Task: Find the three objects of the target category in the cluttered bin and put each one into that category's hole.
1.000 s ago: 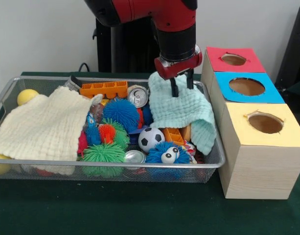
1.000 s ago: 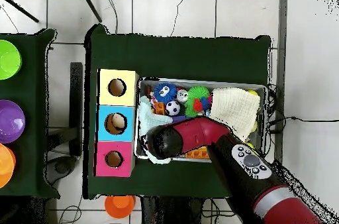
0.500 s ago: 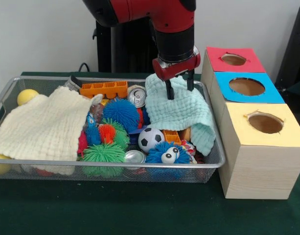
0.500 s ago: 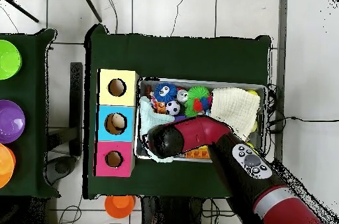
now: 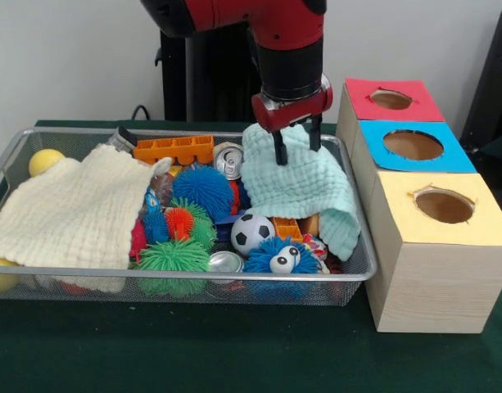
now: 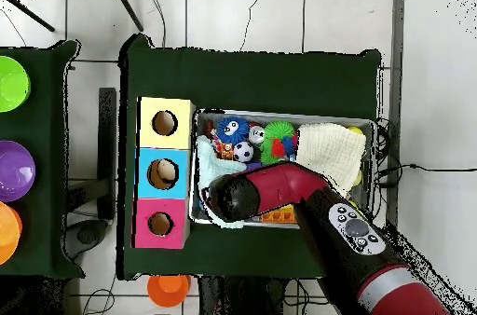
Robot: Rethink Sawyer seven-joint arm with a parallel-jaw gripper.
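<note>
Black fingers (image 5: 278, 150) resting open on the mint cloth (image 5: 304, 187) at the basket's (image 5: 193, 274) far right corner. Searching step, likely: lifting cloth aside to uncover bottles, none plainly visible. Blue hole (image 5: 413, 145) just beside, middle of wooden box (image 5: 431, 278). Cans, fuzzy balls, cream cloth (image 5: 70, 213) crowding elsewhere.

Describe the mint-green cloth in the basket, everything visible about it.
The mint-green cloth is a soft, crinkly-textured fabric, rumpled and bunched up toward its far end, where the gripper has its fingers on it. It lies at the wire basket's end nearest the wooden box, draped over toys, one corner hanging down inside the basket's wall.
</note>
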